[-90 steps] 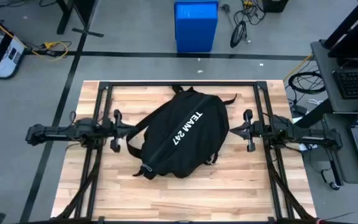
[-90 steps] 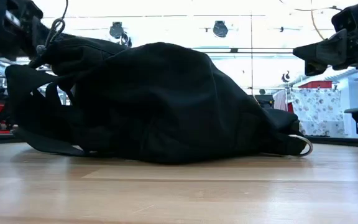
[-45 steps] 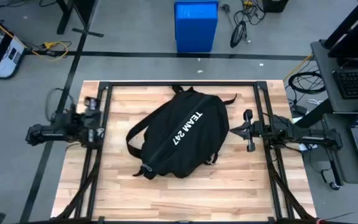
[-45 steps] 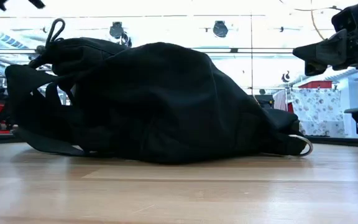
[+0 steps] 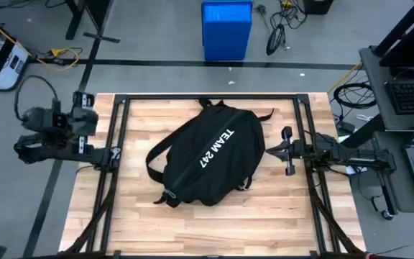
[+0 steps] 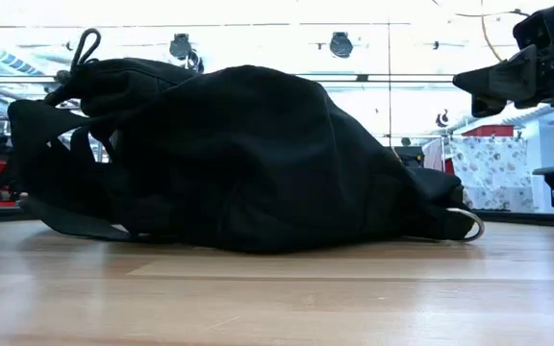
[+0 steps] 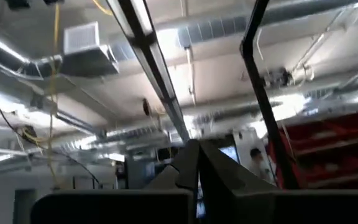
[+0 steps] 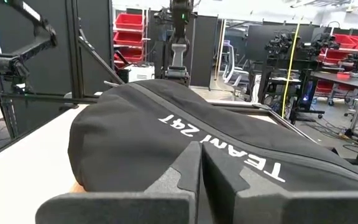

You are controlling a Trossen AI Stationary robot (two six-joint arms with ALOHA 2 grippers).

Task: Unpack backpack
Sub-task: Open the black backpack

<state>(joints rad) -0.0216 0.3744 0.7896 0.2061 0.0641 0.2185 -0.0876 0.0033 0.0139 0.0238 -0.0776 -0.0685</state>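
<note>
high view: the backpack (image 5: 207,157), a rounded black soft-fabric bulk, lies slantwise in the middle of the pale plank table (image 5: 279,216), white "team 247" lettering running up its upper face, a looped strap curling off its left side and a small handle at its far end. the right gripper (image 5: 287,151) hangs just right of the backpack, apart from it, its two dark fingers closed together. the left gripper (image 5: 83,122) is folded back well left of the backpack, beyond the table's left edge; i cannot tell how its fingers stand. a blue bin (image 5: 226,30) stands on the floor beyond the table. low view: the backpack (image 6: 248,163) is a dark slumped mound on the wood, a cord loop at its top left, a pale ring at its right foot; its lettering is hidden here. left wrist view: only ceiling ducts and lights above that arm's dark fingers, which meet in the middle. right wrist view: the backpack (image 8: 185,143) fills the front, "team 247" reading upside down, its near edge cut off by the fingers.
</note>
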